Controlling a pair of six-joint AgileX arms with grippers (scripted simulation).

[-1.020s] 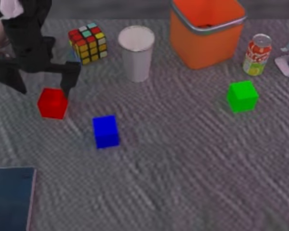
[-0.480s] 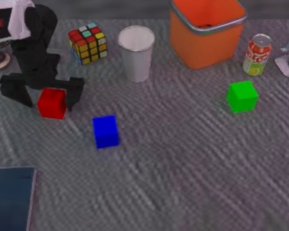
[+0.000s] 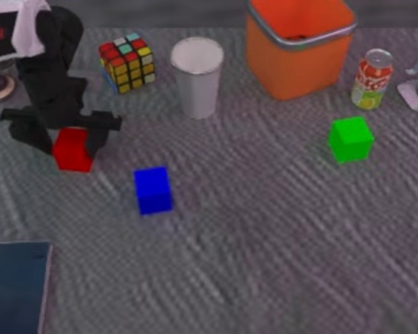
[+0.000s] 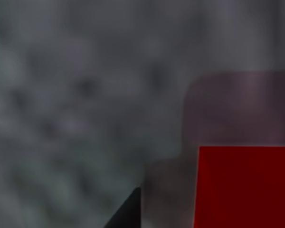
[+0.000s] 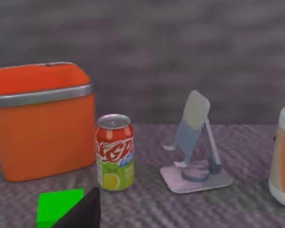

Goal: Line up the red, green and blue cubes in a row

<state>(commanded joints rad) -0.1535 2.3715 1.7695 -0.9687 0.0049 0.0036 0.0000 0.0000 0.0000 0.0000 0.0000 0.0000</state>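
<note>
Left claw (image 3: 68, 133) sits low over the red cube (image 3: 72, 149) at the table's left side, its two dark fingers (image 3: 97, 136) closing around the cube's flanks, not yet holding it. From the left wrist, the red cube (image 4: 244, 187) fills one corner against the grey cloth (image 4: 85, 95). Just beside it, toward the middle, lies the blue cube (image 3: 153, 189). Well apart on the right rests the green cube (image 3: 350, 138). Behind them stand a puzzle cube (image 3: 127, 62), a white cup (image 3: 197, 75), an orange bin (image 3: 299, 49) and a soda can (image 3: 371, 78). A dark blue book (image 3: 14, 285) lies at the near left corner. The right arm is out of the top view; whether its claw is open I cannot tell. Its wrist camera shows the green cube (image 5: 59, 205), can (image 5: 115, 151), bin (image 5: 42, 121), a phone stand (image 5: 195, 145) and a bottle (image 5: 284, 152).
</note>
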